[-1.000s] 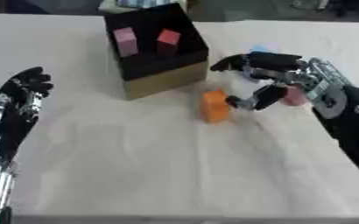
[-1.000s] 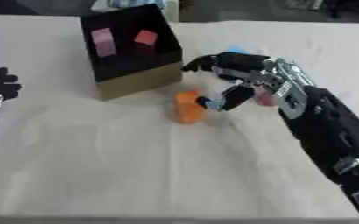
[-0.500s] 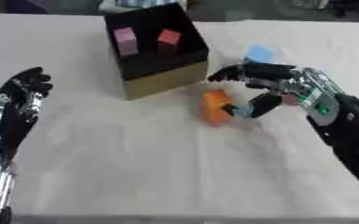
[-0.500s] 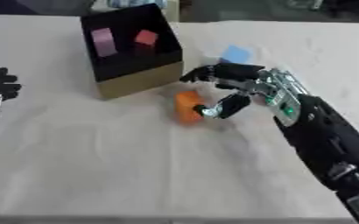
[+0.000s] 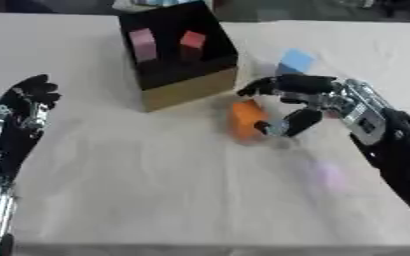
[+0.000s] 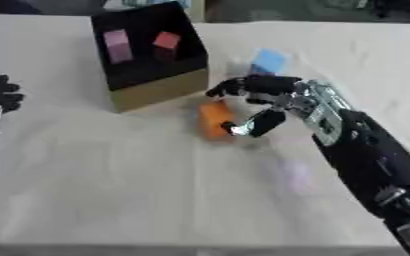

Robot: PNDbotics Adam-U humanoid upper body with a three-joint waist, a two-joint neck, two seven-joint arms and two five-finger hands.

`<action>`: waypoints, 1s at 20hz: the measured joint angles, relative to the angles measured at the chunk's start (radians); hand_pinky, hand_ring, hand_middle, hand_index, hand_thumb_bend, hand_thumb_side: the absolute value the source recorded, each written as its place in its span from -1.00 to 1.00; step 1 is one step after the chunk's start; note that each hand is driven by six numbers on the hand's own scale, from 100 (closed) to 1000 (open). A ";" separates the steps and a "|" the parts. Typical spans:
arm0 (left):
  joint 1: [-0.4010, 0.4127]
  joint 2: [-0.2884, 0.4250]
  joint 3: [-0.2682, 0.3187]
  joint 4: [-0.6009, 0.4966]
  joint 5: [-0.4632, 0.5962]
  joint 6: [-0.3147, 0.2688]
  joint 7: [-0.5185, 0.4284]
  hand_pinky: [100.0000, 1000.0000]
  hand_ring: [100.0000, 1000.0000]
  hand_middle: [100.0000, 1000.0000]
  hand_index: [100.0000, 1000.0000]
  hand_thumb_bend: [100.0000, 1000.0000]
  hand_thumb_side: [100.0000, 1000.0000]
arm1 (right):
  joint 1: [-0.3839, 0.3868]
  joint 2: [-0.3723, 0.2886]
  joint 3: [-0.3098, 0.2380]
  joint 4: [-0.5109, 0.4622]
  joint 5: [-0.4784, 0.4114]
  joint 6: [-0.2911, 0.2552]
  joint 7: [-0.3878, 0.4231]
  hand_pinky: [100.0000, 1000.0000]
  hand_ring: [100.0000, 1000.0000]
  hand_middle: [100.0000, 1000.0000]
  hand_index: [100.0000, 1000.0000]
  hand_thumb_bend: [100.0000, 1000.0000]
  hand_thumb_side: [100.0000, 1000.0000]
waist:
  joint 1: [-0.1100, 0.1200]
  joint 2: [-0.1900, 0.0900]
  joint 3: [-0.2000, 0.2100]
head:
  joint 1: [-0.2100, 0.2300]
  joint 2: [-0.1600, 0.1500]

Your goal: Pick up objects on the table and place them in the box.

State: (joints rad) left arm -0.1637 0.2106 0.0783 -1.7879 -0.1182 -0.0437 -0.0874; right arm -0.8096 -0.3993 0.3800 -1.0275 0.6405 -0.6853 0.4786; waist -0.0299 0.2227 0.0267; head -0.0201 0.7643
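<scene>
One orange block (image 5: 245, 119) at frame centre on the surface (image 5: 173, 190), just below the box (image 5: 180, 55): my right hand (image 5: 306, 102) cups it with fingers spread, nothing grasped; I would close squarely across opposite faces before lifting; left hand (image 5: 29, 97) idle, open, left edge.

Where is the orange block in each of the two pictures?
Left eye view: the orange block sits just right of middle, below the box's front corner, beside the right hand.
Right eye view: the same block shows at about the middle.
Shared landmark: the black box, up and left of the block in both views.
</scene>
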 measured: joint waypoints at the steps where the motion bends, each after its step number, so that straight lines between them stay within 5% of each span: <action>1: 0.000 0.000 0.000 0.000 0.000 0.000 0.000 0.58 0.46 0.38 0.68 -1.00 0.22 | 0.001 0.000 0.000 0.005 0.003 0.001 0.001 0.60 0.72 0.75 0.98 -0.87 0.15 | 0.000 0.000 0.000 | 0.000 0.000; 14: 0.000 0.000 0.000 0.000 0.000 0.000 -0.001 0.58 0.46 0.38 0.68 -1.00 0.22 | 0.000 0.027 -0.014 0.036 0.039 -0.008 -0.007 0.57 0.66 0.62 0.90 -0.99 -0.02 | 0.000 0.000 0.001 | -0.007 0.000; 20: 0.000 0.000 0.000 0.000 0.002 0.001 -0.002 0.58 0.46 0.38 0.68 -1.00 0.22 | 0.000 0.036 -0.022 0.035 0.035 -0.039 -0.039 0.52 0.58 0.50 0.55 -1.00 -0.31 | 0.000 0.000 0.001 | -0.007 0.000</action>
State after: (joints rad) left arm -0.1639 0.2106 0.0780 -1.7879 -0.1161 -0.0430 -0.0895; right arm -0.8100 -0.3632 0.3575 -0.9923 0.6752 -0.7247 0.4393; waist -0.0299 0.2227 0.0273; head -0.0273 0.7644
